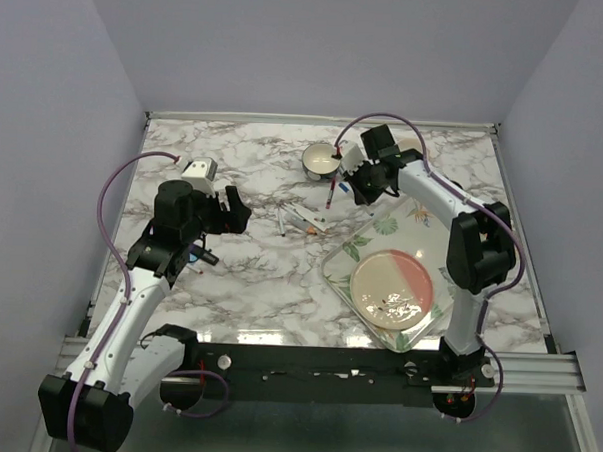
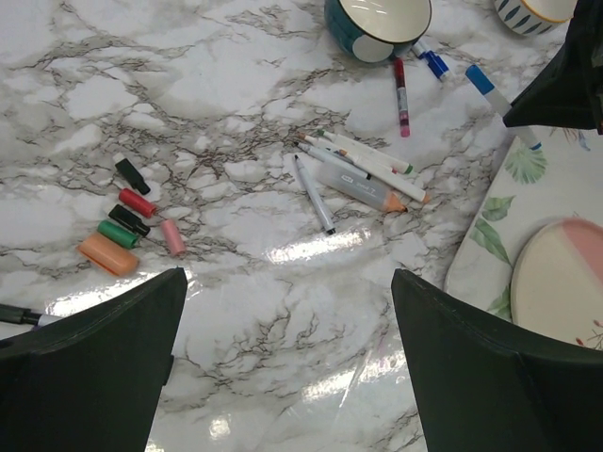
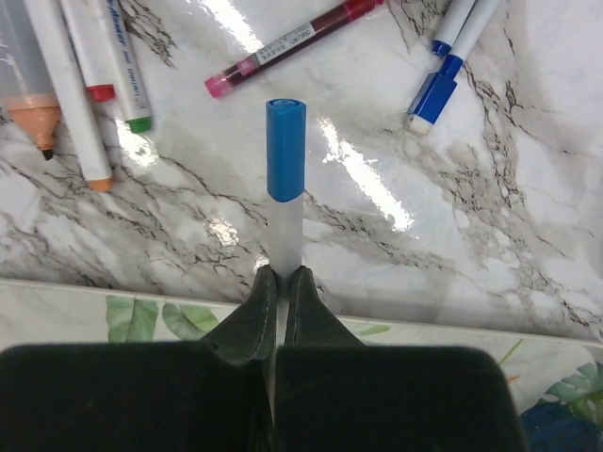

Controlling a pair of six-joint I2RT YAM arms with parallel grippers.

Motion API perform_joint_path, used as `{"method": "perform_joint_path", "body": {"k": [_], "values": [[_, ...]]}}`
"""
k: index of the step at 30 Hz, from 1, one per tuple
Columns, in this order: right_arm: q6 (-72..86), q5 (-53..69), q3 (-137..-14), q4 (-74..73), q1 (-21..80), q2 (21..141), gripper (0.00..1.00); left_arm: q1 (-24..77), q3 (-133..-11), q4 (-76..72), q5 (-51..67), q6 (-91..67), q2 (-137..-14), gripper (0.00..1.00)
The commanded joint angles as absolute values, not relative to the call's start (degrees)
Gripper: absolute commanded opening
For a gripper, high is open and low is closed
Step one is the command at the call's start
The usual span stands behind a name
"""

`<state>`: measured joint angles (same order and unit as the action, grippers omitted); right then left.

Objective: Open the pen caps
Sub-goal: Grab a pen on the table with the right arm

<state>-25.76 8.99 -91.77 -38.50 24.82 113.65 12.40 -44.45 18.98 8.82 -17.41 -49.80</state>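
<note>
My right gripper [image 3: 283,278] is shut on the white barrel of a marker pen [image 3: 285,231]. Its blue cap [image 3: 285,151] is on and sticks out past the fingertips, above the marble table. The same pen and cap [image 2: 479,79] show in the left wrist view. A capped red pen [image 3: 292,42] and two blue-capped pens [image 3: 438,80] lie beyond it. My left gripper [image 2: 287,348] is open and empty above bare marble, left of a cluster of uncapped markers [image 2: 363,169]. Loose caps lie at the left: black [image 2: 132,174], red [image 2: 138,202], green [image 2: 119,234], orange [image 2: 107,254], pink [image 2: 172,236].
A teal bowl [image 2: 377,19] stands at the back by the red pen [image 2: 401,94]. A floral tray [image 1: 345,253] with a pink and cream plate [image 1: 396,288] lies at the right front. The right gripper [image 1: 355,183] hovers near the tray's far corner; the left gripper [image 1: 232,211] is left of the markers.
</note>
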Motion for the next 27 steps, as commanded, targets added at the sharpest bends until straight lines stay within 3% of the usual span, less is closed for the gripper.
{"method": "perform_joint_path", "body": {"k": [1, 7, 16, 20, 27], "values": [[-26.28, 15.72, -88.86, -37.0, 25.05, 108.73, 0.01, 11.34, -43.42, 16.35, 14.14, -18.19, -49.22, 0.99], [-24.79, 23.8, -85.96, -37.44, 25.05, 104.95, 0.01, 9.41, -43.07, 14.77, 19.85, -19.77, -51.32, 0.99], [-19.34, 45.86, -78.94, -37.53, 25.05, 98.88, 0.01, 7.82, -41.14, 9.5, 28.12, -28.72, -55.9, 0.99], [-15.83, 53.86, -75.07, -34.98, 25.14, 94.93, 0.01, 8.43, -33.24, -6.44, 30.93, -41.54, -53.0, 0.99], [-14.24, 60.82, -72.86, -35.32, 25.22, 94.39, 0.01, 16.41, -24.79, -19.51, 21.39, -53.26, -49.49, 0.99]]}}
